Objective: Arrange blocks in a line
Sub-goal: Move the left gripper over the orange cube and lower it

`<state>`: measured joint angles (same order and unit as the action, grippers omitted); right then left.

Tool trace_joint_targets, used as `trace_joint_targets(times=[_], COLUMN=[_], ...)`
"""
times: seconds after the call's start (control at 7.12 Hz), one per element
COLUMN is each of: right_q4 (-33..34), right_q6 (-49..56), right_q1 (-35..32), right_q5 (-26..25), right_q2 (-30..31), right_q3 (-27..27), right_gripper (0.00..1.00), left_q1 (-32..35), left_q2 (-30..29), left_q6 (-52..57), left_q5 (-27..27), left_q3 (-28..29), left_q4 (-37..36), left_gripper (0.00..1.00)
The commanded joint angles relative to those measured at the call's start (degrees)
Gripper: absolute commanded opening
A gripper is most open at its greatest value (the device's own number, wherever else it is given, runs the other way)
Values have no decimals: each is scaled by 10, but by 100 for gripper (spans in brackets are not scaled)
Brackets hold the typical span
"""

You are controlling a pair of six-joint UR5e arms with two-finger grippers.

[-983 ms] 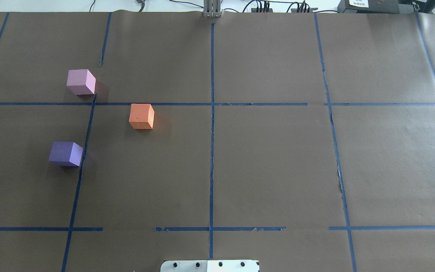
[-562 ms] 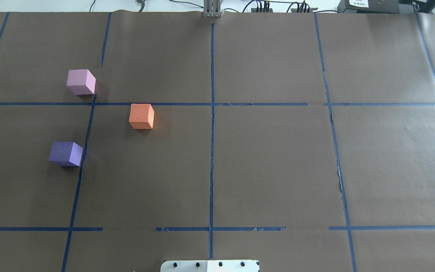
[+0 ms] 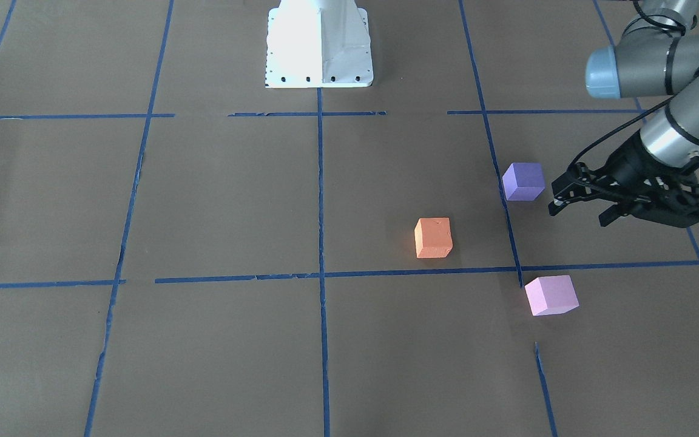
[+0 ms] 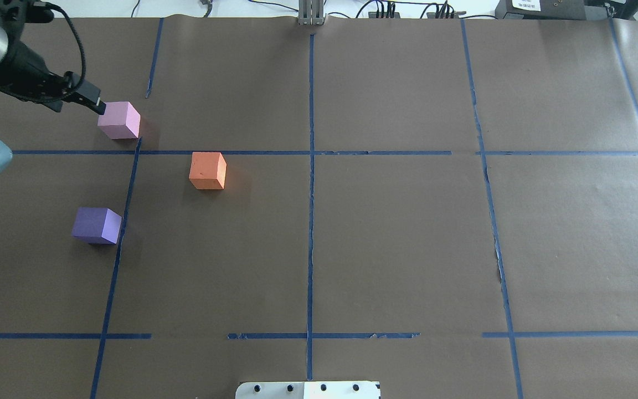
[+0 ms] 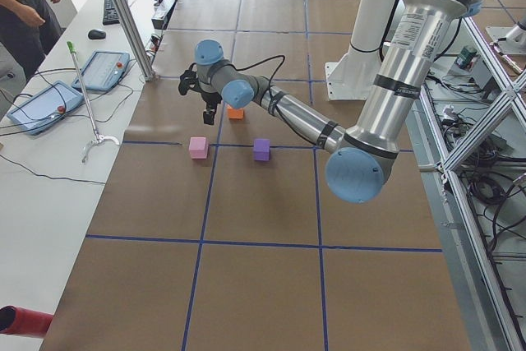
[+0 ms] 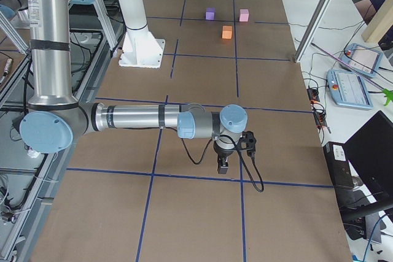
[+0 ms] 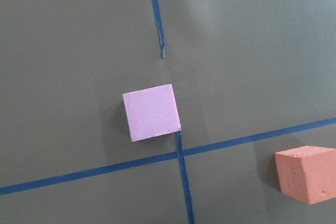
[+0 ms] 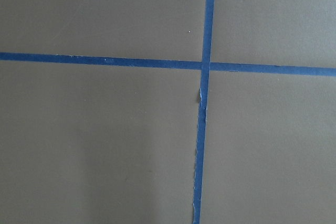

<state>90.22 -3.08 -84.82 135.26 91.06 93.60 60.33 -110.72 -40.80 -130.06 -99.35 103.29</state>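
**Block layout on the counter, with both arms in view.** The orange block [image 4: 207, 170] serves as the reference. The light pink block [image 4: 118, 119] lies to the robot's left of it and farther from the robot's base [image 4: 308, 390]. The violet-purple block [image 4: 96, 225] also lies to the left of it, but nearer the base. All three rest on the brown counter [image 4: 396, 238], well apart from one another, at the corners of a triangle rather than in a line. The pink block sits just beside a crossing of blue tape lines [image 7: 181, 156].

The left end effector [image 3: 577, 217] hangs above the counter, left of the orange block and beyond both other blocks. Its fingers [image 3: 559, 203] are spread wide, hold nothing and touch no block. Its wrist camera looks down on the pink block, with the orange block at the edge of view.

The right end effector [image 6: 222, 165] is far from the orange block, on the robot's right, pointing down over another tape crossing [image 8: 205, 66]. Whether it is wide or narrow cannot be told.
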Motion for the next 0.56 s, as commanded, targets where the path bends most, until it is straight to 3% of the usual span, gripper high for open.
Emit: trace_joint_targets(times=[0.0, 0.14, 0.28, 0.42], right_q4=[0, 0, 0, 0], right_q6=[0, 0, 0, 0], right_q1=[0, 0, 0, 0], right_q5=[0, 0, 0, 0], right_q2=[0, 0, 0, 0], right_q3=[0, 0, 0, 0], right_gripper=[100, 100, 100, 100], left_q1=[-67, -100, -121, -156], left_q2=[-24, -24, -25, -43], left_q6=[-65, -145, -158, -164], left_q5=[33, 72, 81, 111], left_q3=[-8, -3, 9, 20], left_q4=[20, 81, 120, 102], left_gripper=[100, 100, 100, 99])
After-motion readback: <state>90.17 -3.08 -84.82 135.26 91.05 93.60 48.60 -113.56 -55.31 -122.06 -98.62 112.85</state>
